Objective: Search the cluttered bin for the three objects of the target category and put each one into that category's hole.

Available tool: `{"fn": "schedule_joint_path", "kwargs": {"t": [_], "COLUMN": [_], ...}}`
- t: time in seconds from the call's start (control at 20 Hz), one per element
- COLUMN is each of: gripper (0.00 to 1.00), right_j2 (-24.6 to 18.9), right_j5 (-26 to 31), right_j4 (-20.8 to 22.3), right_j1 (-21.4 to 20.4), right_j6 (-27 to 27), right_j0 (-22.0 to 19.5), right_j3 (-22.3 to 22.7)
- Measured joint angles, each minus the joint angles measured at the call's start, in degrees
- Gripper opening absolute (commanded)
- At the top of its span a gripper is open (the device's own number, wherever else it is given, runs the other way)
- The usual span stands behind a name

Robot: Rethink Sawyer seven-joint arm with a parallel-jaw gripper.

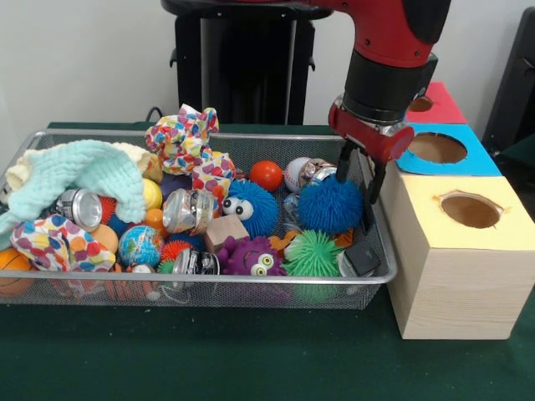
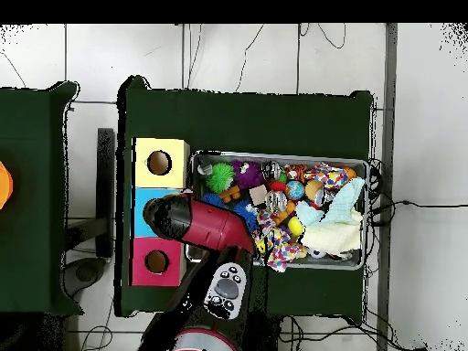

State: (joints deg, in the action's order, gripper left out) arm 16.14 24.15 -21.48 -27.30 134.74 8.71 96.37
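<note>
Tool [image 1: 358, 180] fingers apart, at right edge of blue spiky ball [image 1: 330, 204] at wire basket's [image 1: 209, 282] end beside wooden box [image 1: 456, 263]

A wire mesh bin [image 1: 50, 288] sits packed with balls, spiky toys, tins and cloths. Just beside its end stand 3 wooden boxes, each with a round hole on top: yellow [image 1: 471, 210], blue [image 1: 437, 148] and red [image 1: 420, 104].

Wire mesh bin [image 1: 380, 276]: bright metal. Boxes [image 1: 451, 284]: pale, matt bare wood with coloured tops. Surface [image 1: 251, 351]: matt green cloth. Towel [image 1: 79, 180]: soft knitted cloth. Blue ball [image 1: 330, 205]: spiky rubber. Orange ball [image 1: 266, 175]: smooth, glossy.
</note>
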Motion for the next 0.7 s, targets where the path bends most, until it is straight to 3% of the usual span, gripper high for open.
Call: {"fn": "schedule_joint_path", "kwargs": {"t": [0.7], "gripper": [1.0], "right_j2": [1.74], "right_j5": [1.31], "right_j4": [0.04], "right_j1": [-1.33], "right_j6": [0.0], "right_j0": [-2.1], "right_j3": [0.32]}}
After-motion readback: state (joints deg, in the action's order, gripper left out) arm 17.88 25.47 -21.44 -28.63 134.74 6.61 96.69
